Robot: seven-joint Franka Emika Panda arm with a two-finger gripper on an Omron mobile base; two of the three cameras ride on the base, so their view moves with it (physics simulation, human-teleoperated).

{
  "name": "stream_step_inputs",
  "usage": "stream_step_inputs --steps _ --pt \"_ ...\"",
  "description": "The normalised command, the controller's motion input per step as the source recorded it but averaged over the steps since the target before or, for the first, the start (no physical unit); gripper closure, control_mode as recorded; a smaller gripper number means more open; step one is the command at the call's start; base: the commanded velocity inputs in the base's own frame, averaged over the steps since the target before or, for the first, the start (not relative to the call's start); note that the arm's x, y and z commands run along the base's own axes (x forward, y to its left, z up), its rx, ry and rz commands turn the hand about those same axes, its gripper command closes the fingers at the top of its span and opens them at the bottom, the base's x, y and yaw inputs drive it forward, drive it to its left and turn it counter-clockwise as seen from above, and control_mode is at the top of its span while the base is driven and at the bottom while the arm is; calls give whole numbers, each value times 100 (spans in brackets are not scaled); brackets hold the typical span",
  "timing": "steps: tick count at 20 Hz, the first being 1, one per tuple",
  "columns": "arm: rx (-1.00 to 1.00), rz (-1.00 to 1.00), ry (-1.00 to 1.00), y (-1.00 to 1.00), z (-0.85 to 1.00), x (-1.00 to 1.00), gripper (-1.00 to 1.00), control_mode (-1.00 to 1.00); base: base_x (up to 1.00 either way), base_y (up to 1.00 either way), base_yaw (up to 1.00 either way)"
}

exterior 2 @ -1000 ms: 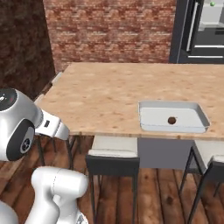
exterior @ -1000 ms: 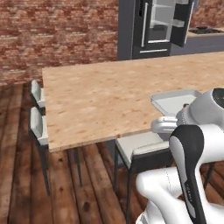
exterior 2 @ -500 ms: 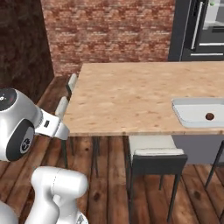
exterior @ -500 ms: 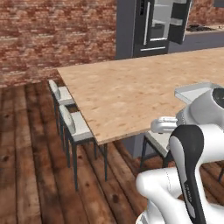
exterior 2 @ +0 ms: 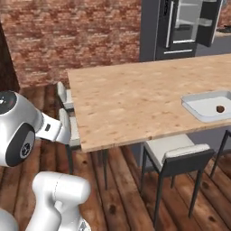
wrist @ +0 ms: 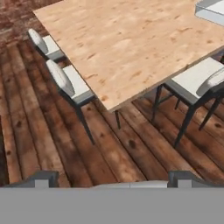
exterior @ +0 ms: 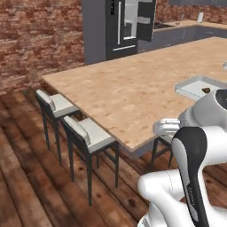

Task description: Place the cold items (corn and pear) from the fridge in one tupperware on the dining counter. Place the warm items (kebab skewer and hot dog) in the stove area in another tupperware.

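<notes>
So far, one part of the cold half looks done: the pear point(exterior 2: 220, 108) lies inside a pale tupperware point(exterior 2: 195, 107) on the dining counter point(exterior 2: 135, 99), toward the 3 o'clock side of the right base view. In the left base view the same fruit point(exterior: 206, 90) sits in its tray point(exterior: 188, 88) at about 2 o'clock. No corn lies in that tray, so I judge it is still to be fetched, probably from the fridge point(exterior 2: 180, 27), which stands with a door open behind the counter at 1 o'clock. The warm items are also left, as far as I can judge.

The pincer point(wrist: 112, 178) is open and holds nothing; its tips point over the wooden floor near the stools point(wrist: 70, 83). The tupperware corner point(wrist: 212, 9) is well apart from it, at 1 o'clock in the hand view.
</notes>
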Motion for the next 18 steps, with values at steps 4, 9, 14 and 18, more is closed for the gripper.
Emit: stream_step_inputs --steps 4,9,14,18 --pt "0 0 0 0 0 0 -100 100 44 100 -46" --pt "0 0 0 0 0 0 -100 100 41 100 -44" --pt "0 0 0 0 0 0 -100 100 44 100 -41" --pt "0 0 0 0 0 0 -100 100 44 100 -44"
